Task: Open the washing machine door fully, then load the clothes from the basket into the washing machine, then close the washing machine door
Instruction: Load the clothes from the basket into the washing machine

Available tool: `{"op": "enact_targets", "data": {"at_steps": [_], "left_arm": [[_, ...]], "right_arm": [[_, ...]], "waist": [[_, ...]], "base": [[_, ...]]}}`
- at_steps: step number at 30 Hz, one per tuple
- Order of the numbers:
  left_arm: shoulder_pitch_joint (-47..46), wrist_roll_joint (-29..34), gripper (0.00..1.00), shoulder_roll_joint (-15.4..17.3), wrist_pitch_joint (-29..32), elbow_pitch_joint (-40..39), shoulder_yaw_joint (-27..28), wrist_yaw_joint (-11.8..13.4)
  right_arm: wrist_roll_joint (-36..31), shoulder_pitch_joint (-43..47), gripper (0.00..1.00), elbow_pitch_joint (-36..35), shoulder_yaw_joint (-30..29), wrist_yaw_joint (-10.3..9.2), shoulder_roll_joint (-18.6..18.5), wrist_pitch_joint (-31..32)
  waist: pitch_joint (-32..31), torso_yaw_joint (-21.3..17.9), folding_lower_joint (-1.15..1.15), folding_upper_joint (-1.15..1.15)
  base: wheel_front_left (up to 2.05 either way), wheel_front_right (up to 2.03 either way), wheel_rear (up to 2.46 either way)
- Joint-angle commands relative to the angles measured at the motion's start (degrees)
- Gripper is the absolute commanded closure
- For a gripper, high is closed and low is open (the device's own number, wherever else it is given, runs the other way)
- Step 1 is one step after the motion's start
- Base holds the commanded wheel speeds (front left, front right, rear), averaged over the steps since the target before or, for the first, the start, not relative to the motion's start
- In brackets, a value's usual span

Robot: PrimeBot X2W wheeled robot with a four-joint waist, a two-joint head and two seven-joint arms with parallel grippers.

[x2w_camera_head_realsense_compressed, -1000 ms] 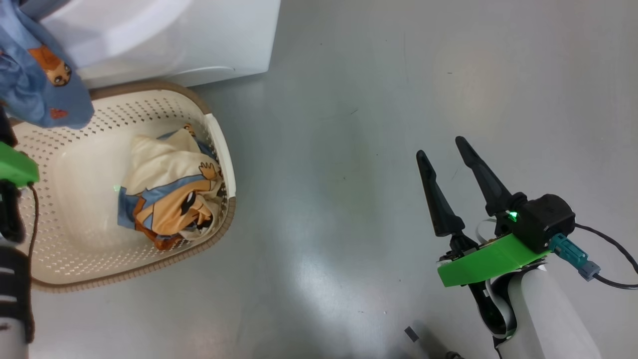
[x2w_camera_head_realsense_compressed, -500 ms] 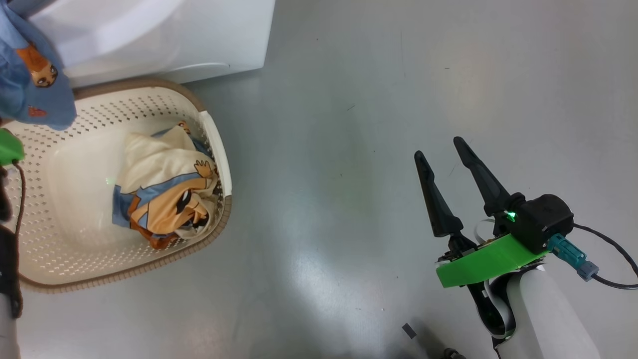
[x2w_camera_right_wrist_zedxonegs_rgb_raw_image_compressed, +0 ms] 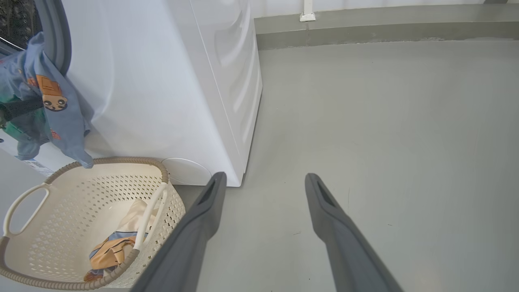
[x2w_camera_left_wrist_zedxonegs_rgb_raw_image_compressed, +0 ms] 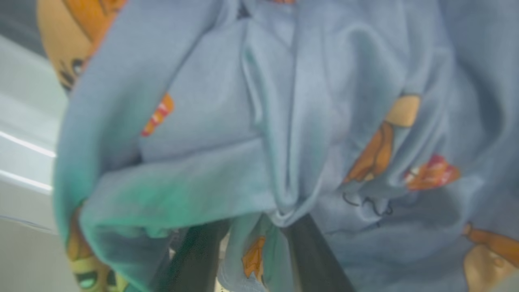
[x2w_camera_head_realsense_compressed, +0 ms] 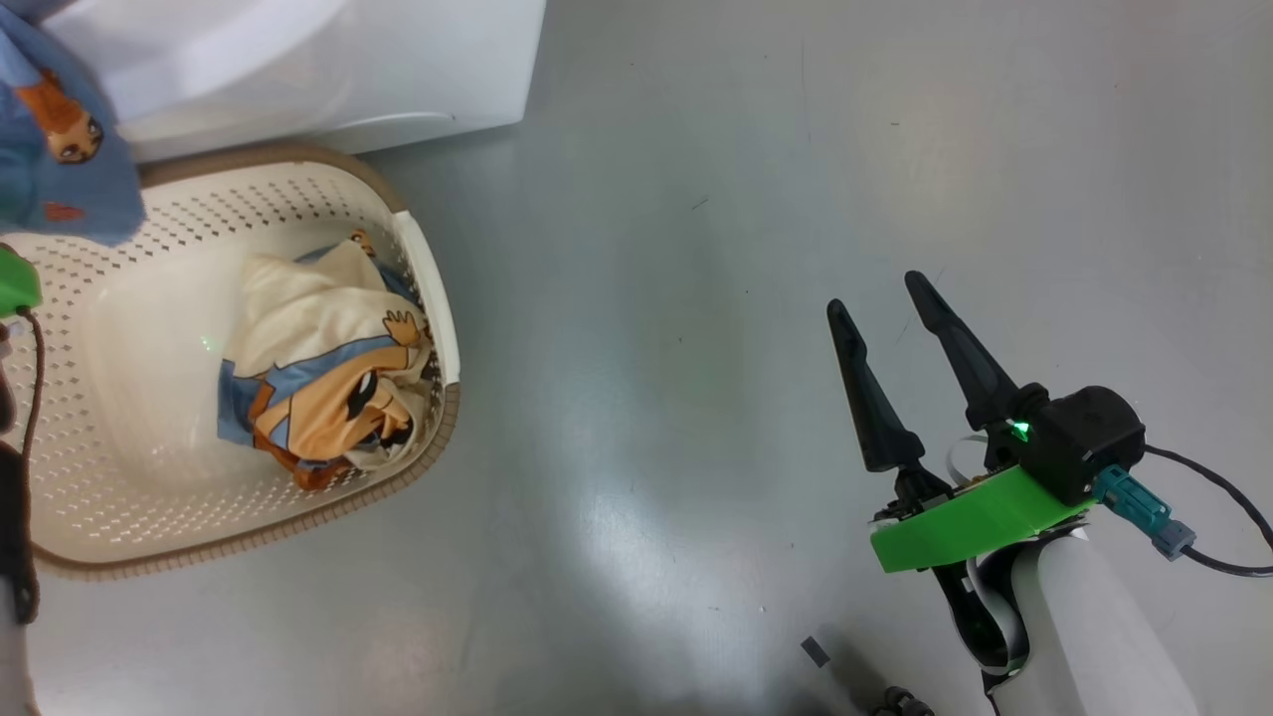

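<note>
The washing machine (x2w_camera_right_wrist_zedxonegs_rgb_raw_image_compressed: 162,81) is seen in the right wrist view as a white box on the grey floor (x2w_camera_right_wrist_zedxonegs_rgb_raw_image_compressed: 385,142), with its grey-ringed opening (x2w_camera_right_wrist_zedxonegs_rgb_raw_image_compressed: 58,40) turned toward that view's left edge. The basket (x2w_camera_right_wrist_zedxonegs_rgb_raw_image_compressed: 24,198) is set on the floor just in front of it, close against the machine's foot. The blue garment (x2w_camera_right_wrist_zedxonegs_rgb_raw_image_compressed: 56,105) is hung from the left gripper (x2w_camera_left_wrist_zedxonegs_rgb_raw_image_compressed: 251,231) right at the mouth of that opening. Its long axis runs downward, so that its lowest corner is brought just above the basket's brown rim. The inside of the machine is judged to lie beyond the cloth, so the coming move is expected to be a push inward rather than a lift. The left arm is by far the nearer. The right gripper (x2w_camera_head_realsense_compressed: 875,293) is poised well apart over bare floor, its jaws spread wide and empty. The cream and orange-tan garments (x2w_camera_head_realsense_compressed: 318,398) are laid out plainly in the head view, bunched against the basket wall on the robot's right, whereas little of them is given by the right wrist view. In the left wrist view the blue cloth is given close up, gathered into a fold between the two dark fingers (x2w_camera_left_wrist_zedxonegs_rgb_raw_image_compressed: 312,259) and draped over them. Whether the jaws are clenched on it or merely draped by it cannot be told.
</note>
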Motion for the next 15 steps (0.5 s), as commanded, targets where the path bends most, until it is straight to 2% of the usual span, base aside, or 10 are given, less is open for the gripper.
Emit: {"op": "enact_targets", "data": {"at_steps": [1,10,15], "left_arm": [[-1.15,-0.39,1.0,2.97,-0.37,-1.7,1.34,-0.07],[0.9,-0.11,1.0,2.31,-0.38,-4.65,2.6,-0.76],[5.45,0.65,1.0,1.46,-0.38,-11.27,4.54,-0.93]], "right_arm": [[0.55,0.58,0.0,-1.36,1.22,0.16,0.12,-0.27],[0.82,0.38,0.0,-1.07,1.21,0.16,0.12,-0.27],[1.32,0.63,0.0,-0.51,1.51,0.16,0.12,-0.27]], "waist": [[0.08,0.05,0.0,0.0],[-0.42,0.35,0.0,0.0],[-2.18,0.45,0.0,0.0]], "base": [[0.0,0.0,0.0],[0.0,0.0,0.0],[0.0,0.0,0.0]]}}
